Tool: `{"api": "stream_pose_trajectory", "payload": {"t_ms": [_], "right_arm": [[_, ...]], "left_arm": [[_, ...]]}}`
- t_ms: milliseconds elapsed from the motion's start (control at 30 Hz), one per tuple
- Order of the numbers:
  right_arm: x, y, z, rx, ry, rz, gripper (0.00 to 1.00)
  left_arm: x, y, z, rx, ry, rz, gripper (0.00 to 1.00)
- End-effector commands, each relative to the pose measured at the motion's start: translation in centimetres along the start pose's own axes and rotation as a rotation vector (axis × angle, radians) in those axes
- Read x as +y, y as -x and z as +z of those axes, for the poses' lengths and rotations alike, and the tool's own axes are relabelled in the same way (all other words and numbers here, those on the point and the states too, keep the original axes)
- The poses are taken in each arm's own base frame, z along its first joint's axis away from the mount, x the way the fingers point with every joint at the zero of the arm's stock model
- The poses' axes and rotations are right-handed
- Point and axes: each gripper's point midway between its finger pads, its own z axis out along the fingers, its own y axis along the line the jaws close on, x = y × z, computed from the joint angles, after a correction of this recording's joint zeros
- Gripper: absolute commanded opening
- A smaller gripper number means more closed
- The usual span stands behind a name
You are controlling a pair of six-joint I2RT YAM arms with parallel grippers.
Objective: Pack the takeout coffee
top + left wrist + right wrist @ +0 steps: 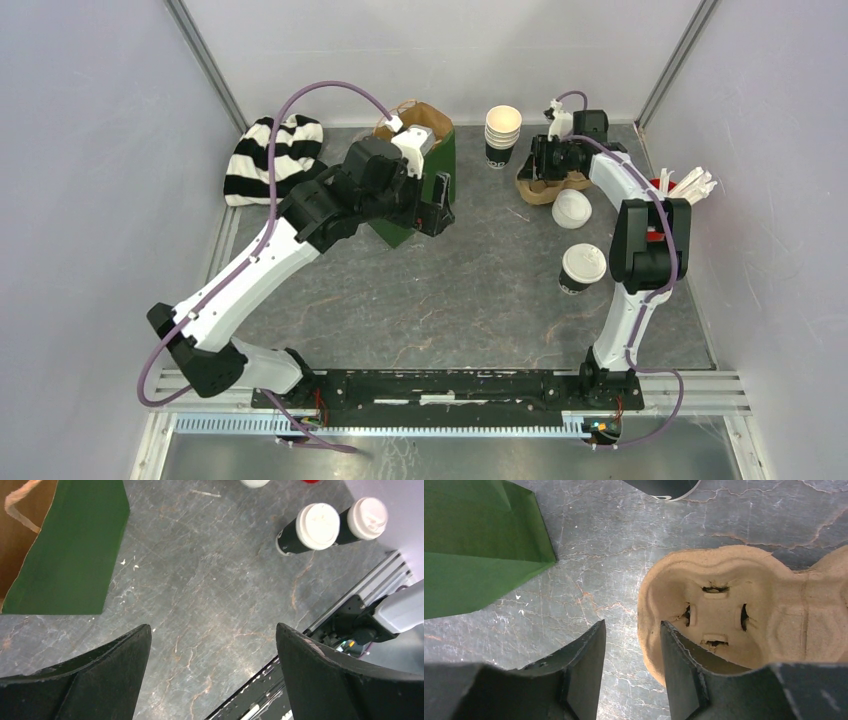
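The left pincer (212, 630) is hovering wide open, empty, beside the green paper bag (75, 545). The right pincer (631, 627) is standing half open, straddling the rim of the brown moulded-pulp cup carrier (734, 610), not clamping it. Two dark, white-lidded paper cups (315, 527) are standing well apart from both.

The top external camera sits above and behind the arms. It looks down and forward over the whole table (450, 300), with the near edge at the bottom of its view. The left wrist camera looks down past the left gripper (212, 630) from well above the surface, facing the near right corner. It takes in the green bag (75, 550) and a lidded cup (316, 526). The right wrist camera sits close above the surface near the far right corner and faces down past the right gripper (631, 627) onto the cardboard carrier (724, 605). All three views share the bag.
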Motion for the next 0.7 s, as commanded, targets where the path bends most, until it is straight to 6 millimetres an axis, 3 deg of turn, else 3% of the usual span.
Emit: {"api": "stream_pose_trajectory", "payload": {"t_ms": [0,167,300,467,667], "right_arm": [[0.0,1.8,-0.5,-0.059,-0.009,-0.022,0.52],[-4.2,5.0,-3.6,-0.069,-0.284,-0.161,0.57],[-6.8,5.5,-4.8,-0.011,-0.425,-0.243,0.65],[-8.0,5.4,-4.5,0.037,-0.456,-0.293,0.76],[-8.6,4.4,-3.1,0.076,-0.442,-0.289,0.78]], "left_arm": [[0.3,0.5,-0.2,0.030,-0.033,0.106,1.00],[0.7,0.4,0.2,0.043,-0.041,0.119,1.00],[1.1,0.3,0.2,0.048,-0.039,0.125,1.00],[1.0,0.1,0.3,0.053,-0.045,0.122,1.00],[1.0,0.0,0.3,0.056,-0.050,0.114,1.00]]}}
